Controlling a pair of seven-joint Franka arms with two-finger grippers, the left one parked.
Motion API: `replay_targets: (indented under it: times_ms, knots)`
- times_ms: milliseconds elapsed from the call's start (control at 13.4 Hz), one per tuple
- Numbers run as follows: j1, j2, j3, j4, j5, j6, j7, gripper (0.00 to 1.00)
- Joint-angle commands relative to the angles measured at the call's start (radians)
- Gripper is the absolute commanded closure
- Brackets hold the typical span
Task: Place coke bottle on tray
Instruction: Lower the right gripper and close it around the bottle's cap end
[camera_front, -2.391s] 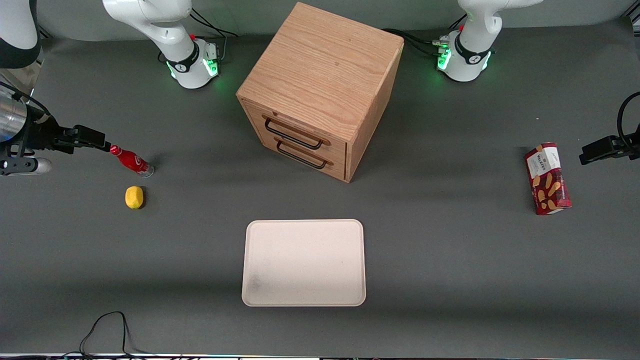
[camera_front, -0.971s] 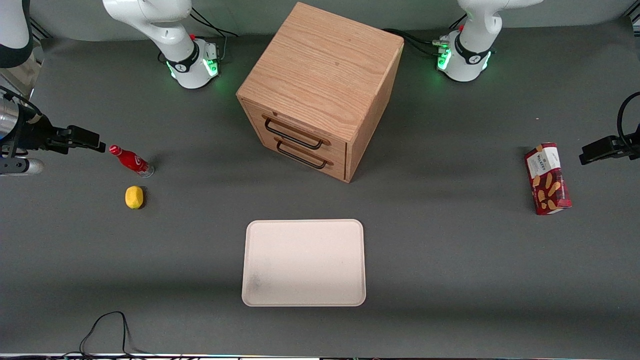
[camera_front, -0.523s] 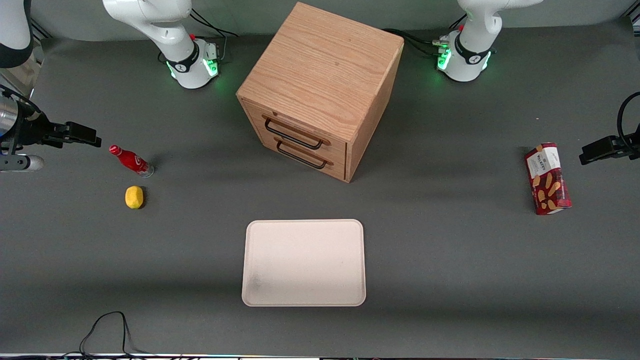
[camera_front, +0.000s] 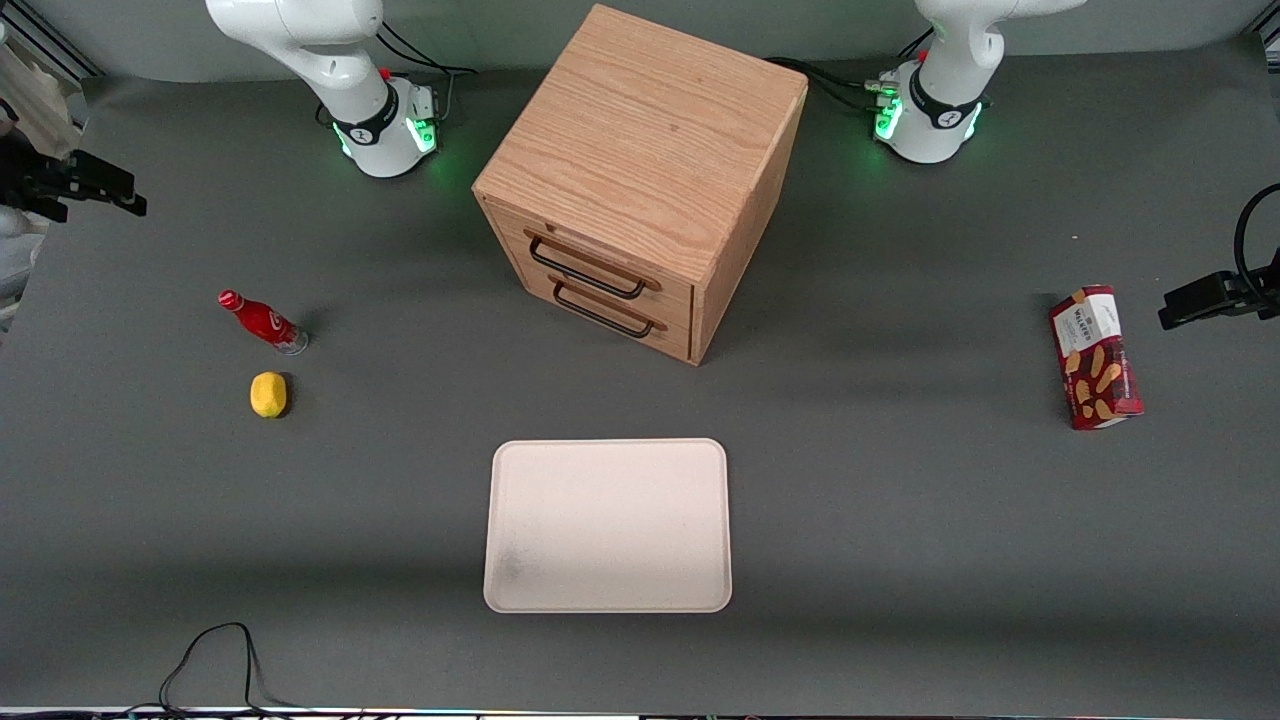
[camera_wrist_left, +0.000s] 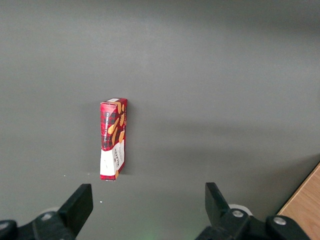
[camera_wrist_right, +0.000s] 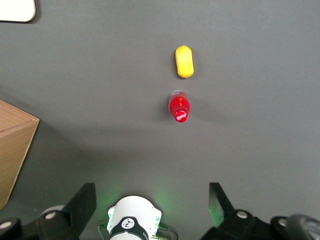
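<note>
The coke bottle (camera_front: 262, 322), small and red with a red cap, stands on the grey table toward the working arm's end. The right wrist view shows it from above (camera_wrist_right: 179, 107). The pale beige tray (camera_front: 607, 525) lies flat near the front edge of the table, with nothing on it; one corner of it shows in the right wrist view (camera_wrist_right: 15, 10). My right gripper (camera_front: 120, 195) is open and holds nothing. It is raised above the table, well apart from the bottle and farther from the front camera than it. Its two fingers (camera_wrist_right: 82, 205) stand wide apart.
A yellow lemon (camera_front: 268, 393) lies beside the bottle, nearer the front camera. A wooden drawer cabinet (camera_front: 640, 180) stands mid-table, farther from the camera than the tray. A red snack box (camera_front: 1095, 357) lies toward the parked arm's end. A black cable (camera_front: 215, 650) loops at the front edge.
My right gripper has drawn away from the bottle's cap, rising and moving farther from the front camera. The bottle, lemon and tray have not moved.
</note>
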Motion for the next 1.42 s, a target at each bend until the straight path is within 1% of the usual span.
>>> replay_targets:
  times_ms: [0,75,224,598,897,1345]
  knots:
    - [0.002,-0.066,-0.017,-0.154,-0.016,0.111,-0.022,0.00]
    - [0.002,-0.065,-0.030,-0.182,-0.019,0.136,-0.022,0.00]
    - [0.000,-0.065,-0.039,-0.257,-0.045,0.203,-0.022,0.00]
    - [-0.003,-0.030,-0.074,-0.378,-0.048,0.364,-0.033,0.01]
    - [-0.004,-0.016,-0.102,-0.512,-0.062,0.559,-0.054,0.01]
    - [-0.007,0.111,-0.103,-0.538,-0.074,0.706,-0.116,0.01]
